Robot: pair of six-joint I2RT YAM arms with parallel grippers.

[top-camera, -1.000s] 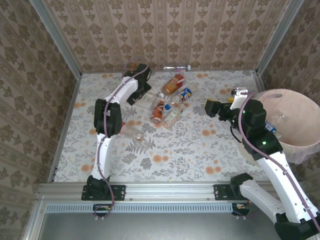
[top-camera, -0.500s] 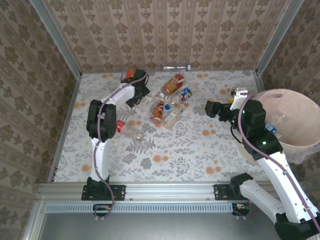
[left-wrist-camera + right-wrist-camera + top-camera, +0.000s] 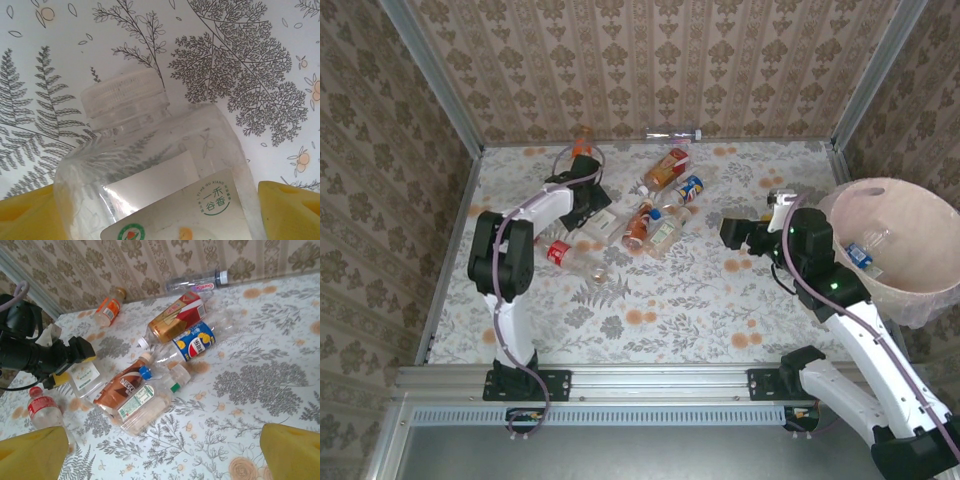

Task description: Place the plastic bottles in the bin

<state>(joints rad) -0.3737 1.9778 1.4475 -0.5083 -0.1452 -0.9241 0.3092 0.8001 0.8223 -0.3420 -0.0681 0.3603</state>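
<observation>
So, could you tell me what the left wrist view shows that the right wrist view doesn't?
Left wrist: up close, the ribbed white cap and green logo of the white-labelled bottle. Right wrist: the heap of other bottles, the orange one near the wall, and the wide-open right end effector. Both share that bottle at the left end effector, its yellow fingers, and the floral tabletop.

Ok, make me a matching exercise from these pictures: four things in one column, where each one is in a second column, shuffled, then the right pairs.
Things:
1. white-capped bottle
2. red-capped bottle
3. brown Nescafe bottle
4. bin

Places:
A. lying apart from the pile
B. far right, a bottle inside it
C. between the fingers of the left hand
D. in the pile, against other bottles

Pairs: 1-C, 2-A, 3-D, 4-B
</observation>
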